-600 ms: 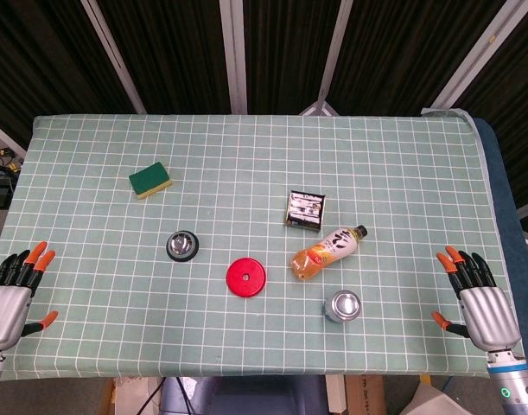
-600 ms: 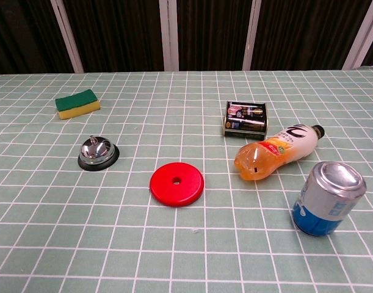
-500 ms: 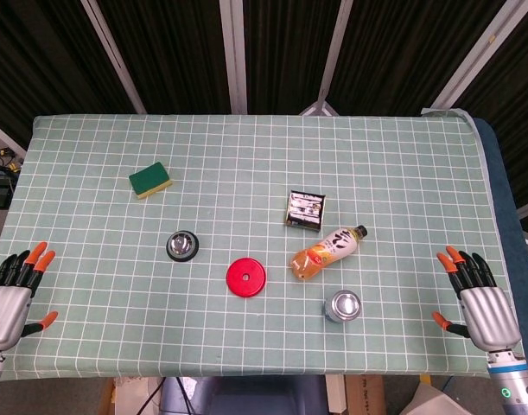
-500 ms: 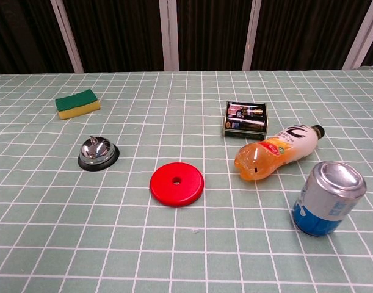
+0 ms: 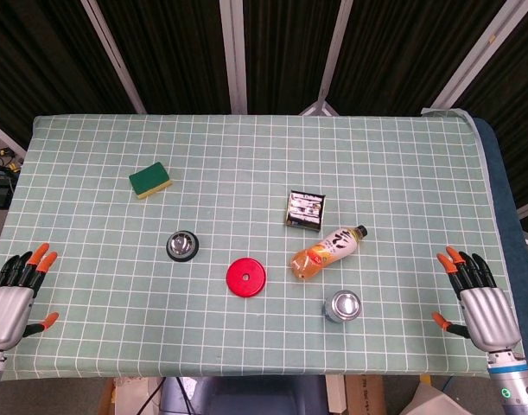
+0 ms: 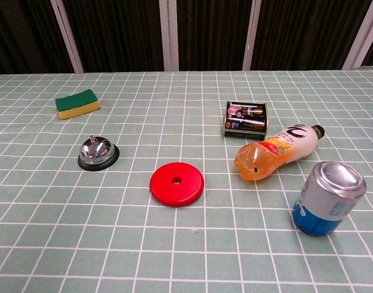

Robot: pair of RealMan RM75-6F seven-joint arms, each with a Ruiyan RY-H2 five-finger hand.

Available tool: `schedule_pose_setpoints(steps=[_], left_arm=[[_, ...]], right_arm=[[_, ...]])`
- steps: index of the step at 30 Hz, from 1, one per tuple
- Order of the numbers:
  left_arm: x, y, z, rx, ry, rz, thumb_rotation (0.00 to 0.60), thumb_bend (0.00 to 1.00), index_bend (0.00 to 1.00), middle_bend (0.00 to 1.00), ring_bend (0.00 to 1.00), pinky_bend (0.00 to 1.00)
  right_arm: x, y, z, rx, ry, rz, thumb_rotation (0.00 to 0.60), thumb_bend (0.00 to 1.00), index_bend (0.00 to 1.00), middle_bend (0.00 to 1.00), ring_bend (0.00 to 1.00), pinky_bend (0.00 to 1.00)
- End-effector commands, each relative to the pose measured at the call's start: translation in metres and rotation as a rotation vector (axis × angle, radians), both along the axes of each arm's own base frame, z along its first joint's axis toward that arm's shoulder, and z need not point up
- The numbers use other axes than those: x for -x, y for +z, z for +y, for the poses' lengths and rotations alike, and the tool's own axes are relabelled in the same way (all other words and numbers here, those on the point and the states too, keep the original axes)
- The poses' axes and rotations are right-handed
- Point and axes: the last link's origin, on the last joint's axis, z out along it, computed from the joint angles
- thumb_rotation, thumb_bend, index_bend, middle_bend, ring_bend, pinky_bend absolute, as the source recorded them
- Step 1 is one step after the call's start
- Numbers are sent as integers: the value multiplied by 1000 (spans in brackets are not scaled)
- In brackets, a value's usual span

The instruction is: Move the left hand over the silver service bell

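Observation:
The silver service bell (image 5: 183, 245) on its black base stands on the left half of the checked table, also seen in the chest view as the bell (image 6: 97, 152). My left hand (image 5: 11, 300) hovers at the table's front left corner, far left of the bell, fingers spread and holding nothing. At the front right corner my right hand (image 5: 476, 296) is likewise spread and empty. Neither hand shows in the chest view.
A green and yellow sponge (image 5: 150, 180) lies behind the bell. A red disc (image 5: 246, 277) sits right of it. Further right are a small dark box (image 5: 305, 209), an orange drink bottle (image 5: 327, 252) lying down and an upright can (image 5: 342, 306).
My left hand has slipped slightly down and left toward the table's front corner. Nothing has moved.

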Motion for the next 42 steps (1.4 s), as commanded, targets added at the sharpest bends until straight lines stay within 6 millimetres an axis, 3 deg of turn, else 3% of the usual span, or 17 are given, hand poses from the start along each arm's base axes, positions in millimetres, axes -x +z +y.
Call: schedule_pose_setpoints(steps=[1, 8, 13, 16, 23, 26, 34, 42], left_arm=[[0, -1, 1, 3, 1, 4, 600, 189, 0, 0, 0, 0], [-15, -8, 15, 17, -54, 30, 600, 196, 0, 0, 0, 0], [-39, -21, 40, 63, -112, 55, 600, 234, 0, 0, 0, 0], [-60, -34, 58, 101, -153, 59, 600, 304, 0, 0, 0, 0], [-104, -70, 93, 210, -220, 120, 600, 573, 0, 0, 0, 0], [-114, -84, 100, 252, -225, 154, 600, 624, 0, 0, 0, 0], [-130, -117, 112, 311, -207, 204, 600, 648, 0, 0, 0, 0], [-129, -130, 114, 316, -170, 229, 600, 649, 0, 0, 0, 0]], right_arm=[[0, 0, 0, 0, -2, 2, 600, 220, 0, 0, 0, 0], [1, 2, 2, 6, -13, -8, 600, 220, 0, 0, 0, 0], [0, 0, 3, -4, -5, -4, 600, 220, 0, 0, 0, 0], [1, 1, 3, -2, -9, -9, 600, 220, 0, 0, 0, 0], [1, 1, 2, -7, -17, -17, 600, 220, 0, 0, 0, 0], [1, 1, 1, -8, -18, -22, 600, 220, 0, 0, 0, 0], [1, 1, -1, -13, -23, -31, 600, 219, 0, 0, 0, 0], [1, 1, 0, -17, -23, -38, 600, 219, 0, 0, 0, 0]])
